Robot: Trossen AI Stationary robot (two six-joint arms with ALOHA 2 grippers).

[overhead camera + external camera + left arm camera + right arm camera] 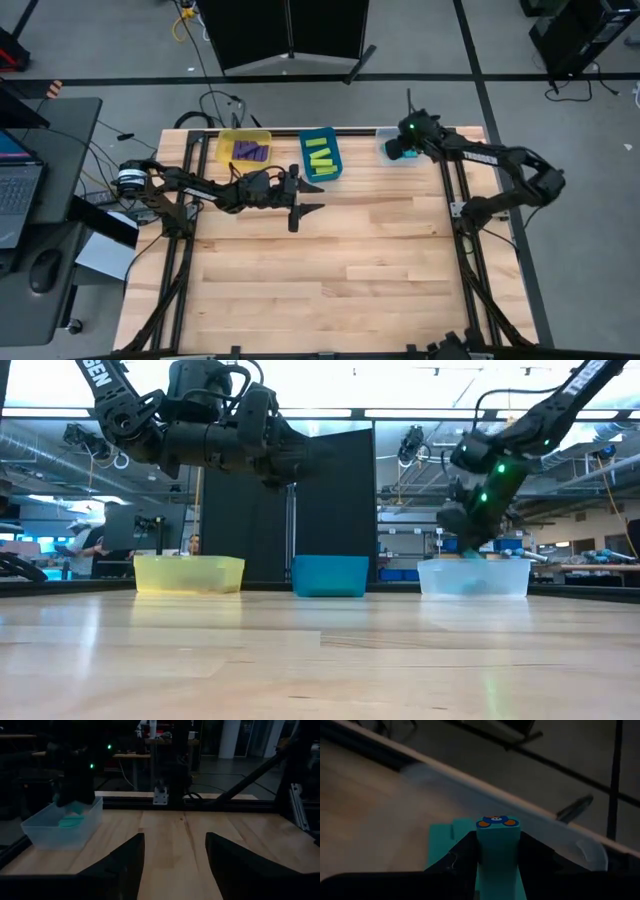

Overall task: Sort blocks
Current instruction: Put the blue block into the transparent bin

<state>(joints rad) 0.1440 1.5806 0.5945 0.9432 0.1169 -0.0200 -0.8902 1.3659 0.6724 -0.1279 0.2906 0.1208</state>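
Observation:
My right gripper [398, 147] is over the clear bin [384, 133] at the table's far right and is shut on a cyan block [498, 840]. More cyan blocks [441, 847] lie in the bin below it, and they also show in the left wrist view [70, 822]. Purple blocks [250, 152] lie in the yellow bin [226, 140]. Lime blocks [319, 155] lie in the blue bin [333, 172]. My left gripper [312, 197] is open and empty, raised above the table's middle [175, 865], pointing toward the table's right edge. My right gripper pinches the cyan block by its two long sides [485, 851] between its two fingers. The block lies along the fingers, and its end face with a blue and orange sticker [497, 822] sticks out past the fingertips. The fingers slant down into the clear bin [474, 576].
The three bins stand in a row along the table's far edge: yellow [188, 573], blue [330, 575], clear. A metal frame rail [452, 200] runs along the table's right side. The wooden table top [330, 270] lies in front of the bins. People show in the room behind [85, 545].

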